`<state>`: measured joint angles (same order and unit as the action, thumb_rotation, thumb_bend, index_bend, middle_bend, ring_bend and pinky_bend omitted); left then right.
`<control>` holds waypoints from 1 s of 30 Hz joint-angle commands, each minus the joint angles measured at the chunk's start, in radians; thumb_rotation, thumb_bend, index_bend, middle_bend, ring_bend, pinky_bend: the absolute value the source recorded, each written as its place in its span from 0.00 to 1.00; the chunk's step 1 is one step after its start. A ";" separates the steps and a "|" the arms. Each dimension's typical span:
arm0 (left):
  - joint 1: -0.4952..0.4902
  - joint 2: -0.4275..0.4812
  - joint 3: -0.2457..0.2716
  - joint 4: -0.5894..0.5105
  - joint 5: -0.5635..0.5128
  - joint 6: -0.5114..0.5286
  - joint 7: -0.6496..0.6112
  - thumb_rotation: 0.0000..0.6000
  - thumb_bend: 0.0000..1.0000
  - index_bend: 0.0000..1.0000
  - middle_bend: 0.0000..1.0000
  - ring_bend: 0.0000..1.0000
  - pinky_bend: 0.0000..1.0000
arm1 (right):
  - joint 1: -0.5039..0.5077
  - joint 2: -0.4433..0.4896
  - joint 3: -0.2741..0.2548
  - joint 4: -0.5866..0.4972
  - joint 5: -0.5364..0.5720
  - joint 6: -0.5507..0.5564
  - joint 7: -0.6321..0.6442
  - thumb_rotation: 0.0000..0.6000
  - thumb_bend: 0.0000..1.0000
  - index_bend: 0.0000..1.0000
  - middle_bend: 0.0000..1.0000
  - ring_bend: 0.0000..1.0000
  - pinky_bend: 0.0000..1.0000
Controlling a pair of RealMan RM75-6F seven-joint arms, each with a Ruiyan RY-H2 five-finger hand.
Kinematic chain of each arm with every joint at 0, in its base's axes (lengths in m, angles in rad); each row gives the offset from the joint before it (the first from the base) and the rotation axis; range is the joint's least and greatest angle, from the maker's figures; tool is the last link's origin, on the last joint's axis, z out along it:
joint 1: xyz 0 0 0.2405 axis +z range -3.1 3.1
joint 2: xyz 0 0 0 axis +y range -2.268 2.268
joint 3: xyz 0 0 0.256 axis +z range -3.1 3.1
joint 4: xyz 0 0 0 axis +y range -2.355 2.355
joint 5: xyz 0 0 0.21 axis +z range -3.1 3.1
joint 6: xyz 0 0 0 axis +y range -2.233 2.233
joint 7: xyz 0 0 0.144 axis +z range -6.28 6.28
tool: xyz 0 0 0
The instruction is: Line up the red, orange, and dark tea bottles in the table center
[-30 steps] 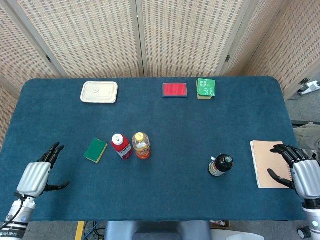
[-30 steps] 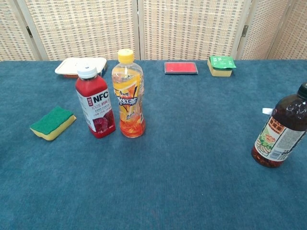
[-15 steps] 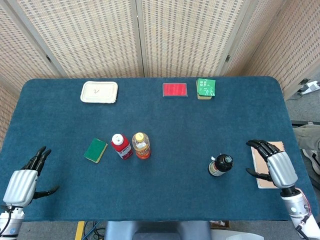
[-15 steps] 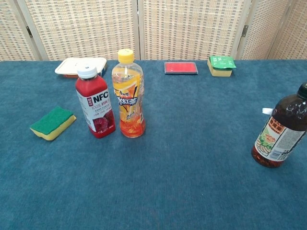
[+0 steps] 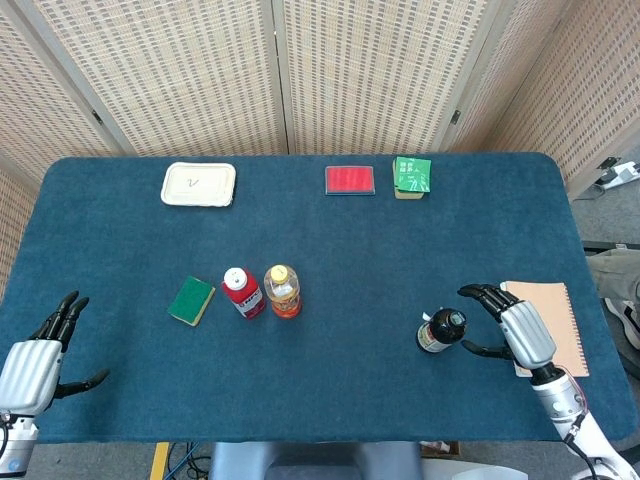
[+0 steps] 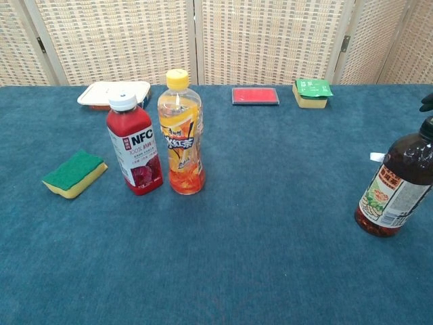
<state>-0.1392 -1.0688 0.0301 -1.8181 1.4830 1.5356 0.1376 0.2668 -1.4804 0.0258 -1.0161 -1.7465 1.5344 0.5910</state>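
The red bottle (image 5: 241,293) (image 6: 134,149) with a white cap and the orange bottle (image 5: 283,291) (image 6: 181,135) with a yellow cap stand upright side by side, left of the table's middle. Further right, the dark tea bottle (image 5: 440,331) (image 6: 398,185) stands upright and alone. My right hand (image 5: 518,331) is just right of it, fingers spread and curving toward it without touching; the chest view shows only a fingertip (image 6: 427,102) at the right edge. My left hand (image 5: 35,360) hovers open at the table's front left corner, holding nothing.
A green and yellow sponge (image 5: 191,300) lies left of the red bottle. At the back are a white tray (image 5: 199,184), a red flat box (image 5: 350,180) and a green-topped pack (image 5: 411,176). A tan notebook (image 5: 556,318) lies under and right of my right hand.
My right hand has moved left from over the notebook to beside the dark tea bottle. My left hand has drawn back toward the front left corner. The bottles have not moved.
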 commanded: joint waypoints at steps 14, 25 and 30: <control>0.018 0.003 -0.020 -0.008 0.014 -0.008 -0.005 1.00 0.09 0.02 0.03 0.16 0.41 | 0.031 -0.124 -0.054 0.216 0.006 0.005 0.252 1.00 0.00 0.24 0.26 0.23 0.40; 0.031 0.007 -0.024 -0.019 0.036 -0.006 0.005 1.00 0.09 0.02 0.03 0.16 0.41 | 0.051 -0.188 -0.066 0.304 0.017 0.003 0.341 1.00 0.00 0.24 0.29 0.24 0.40; 0.033 0.007 -0.027 -0.017 0.036 -0.011 0.003 1.00 0.09 0.02 0.03 0.16 0.41 | 0.059 -0.208 -0.070 0.329 0.023 -0.008 0.351 1.00 0.00 0.24 0.30 0.24 0.40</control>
<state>-0.1058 -1.0614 0.0025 -1.8353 1.5184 1.5249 0.1403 0.3239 -1.6866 -0.0435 -0.6891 -1.7248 1.5283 0.9403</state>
